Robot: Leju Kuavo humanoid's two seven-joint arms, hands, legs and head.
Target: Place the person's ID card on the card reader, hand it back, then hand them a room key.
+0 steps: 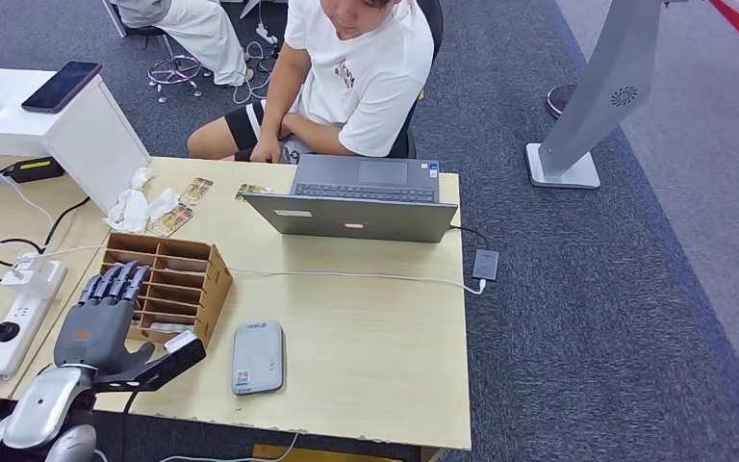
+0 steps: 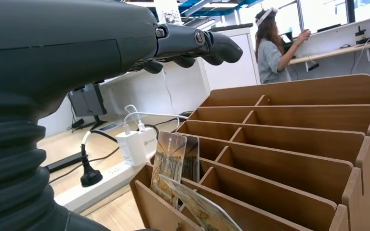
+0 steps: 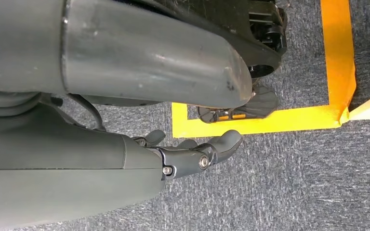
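— So, where is the left hand (image 1: 106,313) at this moment?
— It hovers above the near-left part of the wooden card rack (image 1: 202,279), palm down. The fingers (image 1: 120,281) are stretched forward and a little apart, and they hold nothing.
— And the room key cards?
— Some cards (image 2: 176,159) stand in a slot at the near end of the rack, as the left wrist view shows. A few more cards (image 1: 181,207) lie flat on the table (image 1: 385,337) behind the rack.
— The card reader?
— The grey card reader (image 1: 257,356) lies on the table just right of the rack, with no card on it.
— And the right hand?
— The right hand (image 3: 192,154) hangs low over the grey carpet (image 3: 294,183), fingers loosely bent, nothing in it.
— The person?
— The person (image 1: 346,77) sits behind the laptop (image 1: 361,197).
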